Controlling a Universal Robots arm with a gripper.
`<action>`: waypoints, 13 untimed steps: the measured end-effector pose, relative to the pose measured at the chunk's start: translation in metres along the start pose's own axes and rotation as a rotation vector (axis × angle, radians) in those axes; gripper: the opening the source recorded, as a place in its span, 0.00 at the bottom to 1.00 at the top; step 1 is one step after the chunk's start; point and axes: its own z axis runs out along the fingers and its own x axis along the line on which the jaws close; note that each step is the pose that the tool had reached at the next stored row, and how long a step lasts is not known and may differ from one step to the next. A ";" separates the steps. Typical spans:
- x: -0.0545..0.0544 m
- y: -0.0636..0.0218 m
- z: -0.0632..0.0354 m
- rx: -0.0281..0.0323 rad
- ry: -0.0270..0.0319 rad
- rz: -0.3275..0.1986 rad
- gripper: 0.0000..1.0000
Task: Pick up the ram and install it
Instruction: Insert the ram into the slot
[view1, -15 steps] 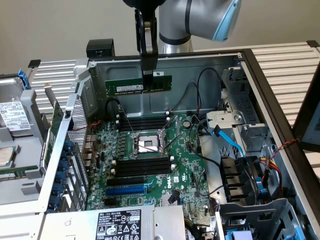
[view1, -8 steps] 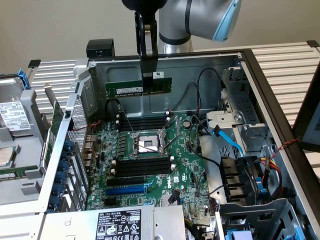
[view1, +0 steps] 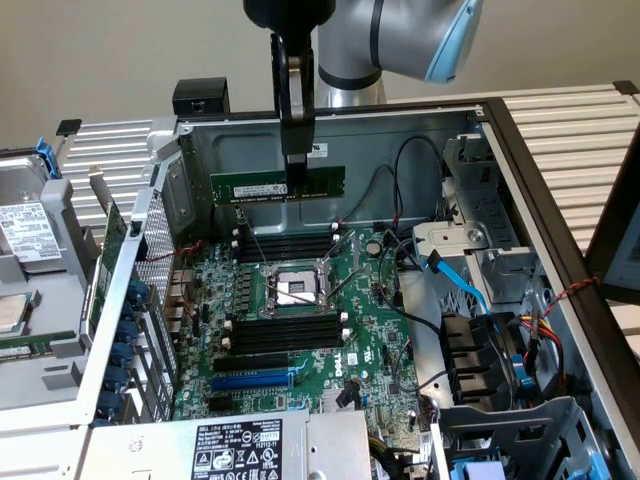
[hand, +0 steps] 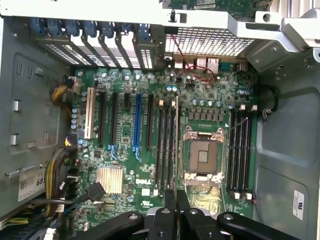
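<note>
Hand (view1: 297, 170) is pinched narrow on the ram (view1: 250, 187), gripping its top long edge. The grip is a bit off-centre, so more of the stick pokes out one side of the hand than the other. The ram hangs below the hand in the air, long edge level, contact edge down, well above the board (view1: 330, 350) and touching nothing. In the wrist view the ram (hand: 176, 140) is edge-on, a thin line running out from the hand (hand: 176, 194). It sits just beside the nearer bank of black slots (hand: 165, 145), on the socket (hand: 202, 155) side; can't tell which slot it lines up with, if any. Handling, as a judgement: light, thin, stiff along its length, but fragile. Chips and bottom contacts shouldn't be squeezed or scraped, so the bare top edge is the right place to hold. The flat faces are smooth, so the stick could tilt in an off-centre pinch. Room: open air directly under the hand down to the slots. The socket lever frame is close beside the slots, with white clips (view1: 236, 232) at the slot ends. The case wall (view1: 400, 130) is behind the hand, and loose black cables (view1: 400, 165) hang off to one side, apart from the ram. The second slot bank (view1: 280, 335) is past the socket, further from the hand.
</note>
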 end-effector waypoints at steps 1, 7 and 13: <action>0.000 0.0004 0.0007 0.0014 -0.0002 0.002 0.13; -0.002 0.0032 0.0052 0.0079 -0.0120 0.021 0.13; -0.002 0.0053 0.0112 0.0195 -0.0122 0.040 0.13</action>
